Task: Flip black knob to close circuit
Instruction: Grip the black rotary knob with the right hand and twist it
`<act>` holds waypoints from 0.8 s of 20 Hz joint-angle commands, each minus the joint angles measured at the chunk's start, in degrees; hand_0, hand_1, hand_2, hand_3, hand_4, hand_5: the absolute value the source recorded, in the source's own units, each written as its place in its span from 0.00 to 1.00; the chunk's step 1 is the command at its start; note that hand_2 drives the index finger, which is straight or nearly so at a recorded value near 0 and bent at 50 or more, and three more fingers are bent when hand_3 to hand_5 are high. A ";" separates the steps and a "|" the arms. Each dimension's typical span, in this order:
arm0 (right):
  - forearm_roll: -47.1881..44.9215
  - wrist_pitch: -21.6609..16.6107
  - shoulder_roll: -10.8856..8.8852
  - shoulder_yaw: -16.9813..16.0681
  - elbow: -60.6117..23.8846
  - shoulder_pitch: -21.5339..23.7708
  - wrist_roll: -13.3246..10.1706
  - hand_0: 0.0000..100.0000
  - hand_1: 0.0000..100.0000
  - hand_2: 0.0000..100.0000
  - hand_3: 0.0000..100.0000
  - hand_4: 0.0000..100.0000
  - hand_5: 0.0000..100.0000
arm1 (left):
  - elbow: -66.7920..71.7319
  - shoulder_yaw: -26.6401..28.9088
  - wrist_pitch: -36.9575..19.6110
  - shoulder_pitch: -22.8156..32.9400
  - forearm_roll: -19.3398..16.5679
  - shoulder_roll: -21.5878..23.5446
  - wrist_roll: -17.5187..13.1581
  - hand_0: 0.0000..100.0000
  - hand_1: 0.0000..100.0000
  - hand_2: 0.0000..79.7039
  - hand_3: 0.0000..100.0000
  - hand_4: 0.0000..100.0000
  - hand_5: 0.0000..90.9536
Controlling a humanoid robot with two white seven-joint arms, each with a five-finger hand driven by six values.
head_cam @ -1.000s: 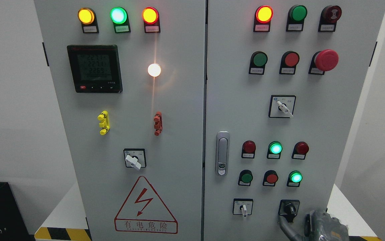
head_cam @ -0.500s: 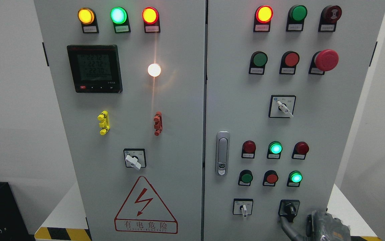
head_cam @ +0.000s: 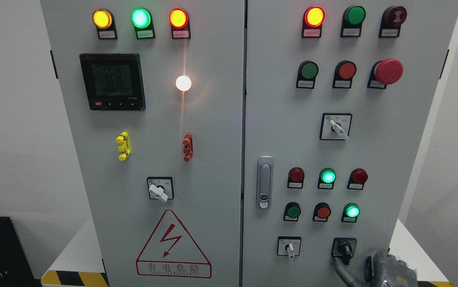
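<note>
The black knob [head_cam: 344, 248] sits in a black square plate at the lower right of the grey cabinet's right door [head_cam: 372, 159], its handle standing about upright. My right hand [head_cam: 388, 270] shows at the bottom edge, just below and right of the knob, largely cut off by the frame. One grey finger [head_cam: 338, 265] stretches up and left from it and ends at the knob's lower edge. The finger stands spread away from the rest of the hand, and nothing is grasped. My left hand is out of view.
A white-handled selector [head_cam: 289, 249] sits left of the knob. Above are lit and unlit round buttons [head_cam: 327, 176], another selector [head_cam: 337, 127], a red mushroom stop button [head_cam: 388, 71] and a door latch [head_cam: 264, 182]. The left door carries a meter [head_cam: 112, 81] and a hazard triangle [head_cam: 172, 245].
The bulk of my right hand has slid slightly right and down. The finger stays at the knob's lower edge, and the knob has not turned.
</note>
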 commanded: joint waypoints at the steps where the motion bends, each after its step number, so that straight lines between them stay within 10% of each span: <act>1: -0.26 -0.07 -0.06 -2.01 -0.14 -0.13 -0.07 0.00 0.05 0.79 0.94 0.79 0.69 | 0.05 -0.08 -0.04 0.00 0.00 0.00 0.05 0.12 0.56 0.00 0.00 0.00 0.00; 16: -0.34 -0.16 -0.06 -3.68 -0.14 -0.04 0.02 0.00 0.04 0.79 0.94 0.78 0.69 | -0.04 0.01 -0.04 0.00 0.00 0.00 -0.04 0.12 0.56 0.00 0.00 0.00 0.00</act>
